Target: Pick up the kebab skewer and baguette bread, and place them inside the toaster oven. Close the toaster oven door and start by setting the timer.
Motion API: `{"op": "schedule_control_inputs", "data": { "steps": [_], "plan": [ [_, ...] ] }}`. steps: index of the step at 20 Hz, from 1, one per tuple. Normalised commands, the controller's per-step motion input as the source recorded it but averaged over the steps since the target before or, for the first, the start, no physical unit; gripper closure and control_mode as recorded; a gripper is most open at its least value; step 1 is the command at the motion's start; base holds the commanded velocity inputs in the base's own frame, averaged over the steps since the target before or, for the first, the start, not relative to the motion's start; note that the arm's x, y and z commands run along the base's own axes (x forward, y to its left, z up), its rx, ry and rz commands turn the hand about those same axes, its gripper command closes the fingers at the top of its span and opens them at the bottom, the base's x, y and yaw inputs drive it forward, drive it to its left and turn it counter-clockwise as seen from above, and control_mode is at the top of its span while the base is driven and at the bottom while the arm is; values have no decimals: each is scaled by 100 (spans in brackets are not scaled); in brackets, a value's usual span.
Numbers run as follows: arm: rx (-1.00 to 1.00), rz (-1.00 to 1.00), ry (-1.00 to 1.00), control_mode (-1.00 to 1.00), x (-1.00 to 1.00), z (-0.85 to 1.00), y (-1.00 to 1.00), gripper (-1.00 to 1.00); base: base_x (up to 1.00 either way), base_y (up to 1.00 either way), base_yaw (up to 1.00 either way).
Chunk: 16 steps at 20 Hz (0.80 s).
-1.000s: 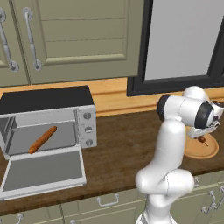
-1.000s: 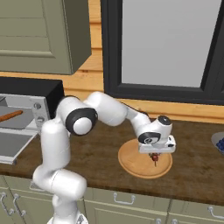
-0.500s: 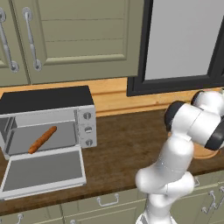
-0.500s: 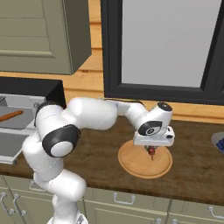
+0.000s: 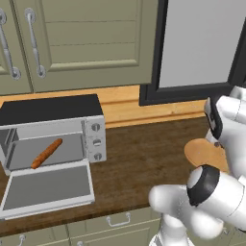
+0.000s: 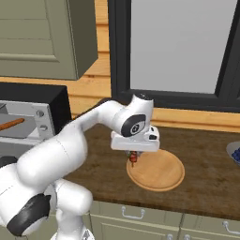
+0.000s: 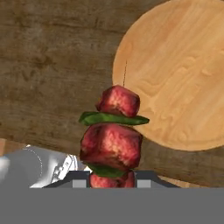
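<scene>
My gripper point(image 6: 133, 157) is shut on the kebab skewer point(image 7: 113, 133), red meat chunks with green slices between them. It hangs just above the left edge of the round wooden board point(image 6: 157, 169), lifted off the wood. The same skewer point(image 6: 133, 158) shows as a small red-brown piece under the hand. The baguette bread point(image 5: 46, 153) lies slanted inside the toaster oven point(image 5: 53, 129). The toaster oven door point(image 5: 48, 188) is folded down flat onto the counter. Three knobs point(image 5: 96, 142) run down the oven's right side.
The round wooden board point(image 5: 207, 154) lies on the dark wood counter point(image 5: 139, 168), right of the oven. A dark-framed window point(image 6: 180, 51) stands behind the counter, with cupboards point(image 5: 77, 43) above the oven. A blue-filled bowl point(image 6: 234, 153) sits at the far right edge.
The arm has swung left and lifted the skewer from the middle of the board to above its left edge. The oven, door and baguette have not moved.
</scene>
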Motion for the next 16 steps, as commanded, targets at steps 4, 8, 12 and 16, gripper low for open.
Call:
{"op": "schedule_control_inputs", "data": {
  "steps": [4,8,12,16],
  "plan": [
    [0,4,8,-100,-66,66,100,100,0,0,0],
    [0,13,8,-100,-54,57,100,100,0,0,0],
    [-5,15,8,-100,-22,29,100,100,0,0,0],
    [-6,20,4,-100,-8,6,100,100,0,0,0]
  ]
}}
